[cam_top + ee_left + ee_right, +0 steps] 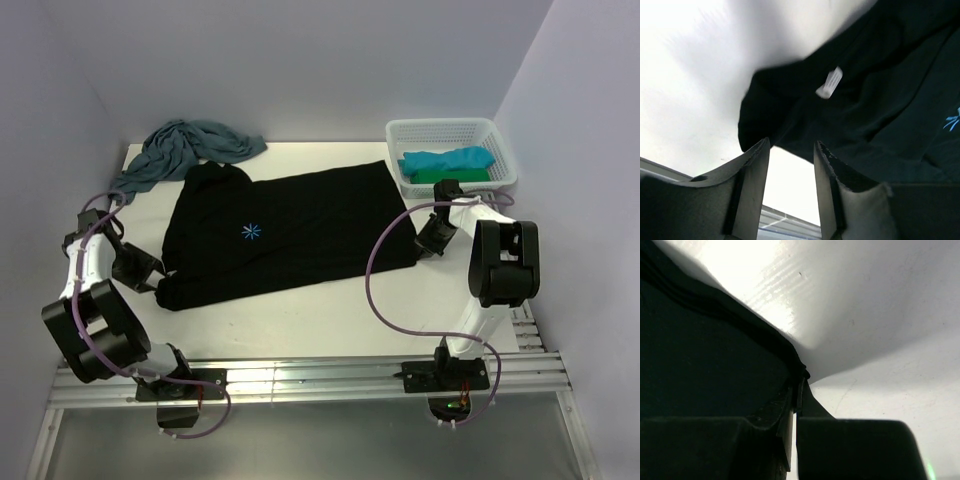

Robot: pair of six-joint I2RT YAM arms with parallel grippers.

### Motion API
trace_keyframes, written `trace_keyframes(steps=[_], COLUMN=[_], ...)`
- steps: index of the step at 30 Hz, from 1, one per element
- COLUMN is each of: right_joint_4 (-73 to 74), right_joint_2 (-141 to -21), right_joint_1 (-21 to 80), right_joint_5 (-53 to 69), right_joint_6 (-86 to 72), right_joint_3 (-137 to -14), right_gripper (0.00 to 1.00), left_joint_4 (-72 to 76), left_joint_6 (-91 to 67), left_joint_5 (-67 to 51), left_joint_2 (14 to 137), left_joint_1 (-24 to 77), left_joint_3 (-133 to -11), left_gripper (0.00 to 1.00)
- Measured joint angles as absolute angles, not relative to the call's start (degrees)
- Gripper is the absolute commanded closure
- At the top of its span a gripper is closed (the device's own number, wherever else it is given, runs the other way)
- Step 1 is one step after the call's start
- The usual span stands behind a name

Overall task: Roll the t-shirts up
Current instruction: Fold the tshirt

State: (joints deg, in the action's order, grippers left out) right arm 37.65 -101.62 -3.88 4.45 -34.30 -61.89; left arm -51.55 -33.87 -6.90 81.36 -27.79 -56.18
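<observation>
My right gripper seems clenched on the large black cloth t-shirt; my left gripper gapes beside it.

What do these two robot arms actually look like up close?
The left arm and right arm are white tubes joined by chunky black housings, bolted to a silver rail. A purple cable loops along each. The jaws are flat black plates.

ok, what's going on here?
The right end effector is shut on the right edge of the black t-shirt, which lies spread flat. The left end effector is open at the shirt's near-left corner, gripping nothing. A dusty-blue shirt sits bunched at far left; a turquoise shirt and a green shirt lie in the basket.
</observation>
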Motion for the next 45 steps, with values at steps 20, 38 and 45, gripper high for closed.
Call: trace_keyframes(steps=[20, 38, 45], right_joint_4=[38.3, 38.1, 38.0], right_joint_2=[-105.1, -106.1, -106.2], right_joint_1=[-3.7, -3.7, -3.7], right_joint_5=[7.0, 9.1, 9.5], right_joint_6=[-36.5, -36.8, -37.3], right_joint_3=[-65.9, -66.9, -66.9], right_gripper=[1.00, 1.00, 1.00], left_joint_4=[-50.6, -47.4, -47.2], left_joint_6=[-37.5, -43.3, -44.9], left_joint_5=[-10.5, -5.9, -3.7], left_joint_2=[71.7, 70.5, 74.9], left_joint_1=[-27.7, -27.7, -26.8], left_joint_3=[-43.2, -42.0, -42.0], left_gripper=[0.43, 0.51, 0.52])
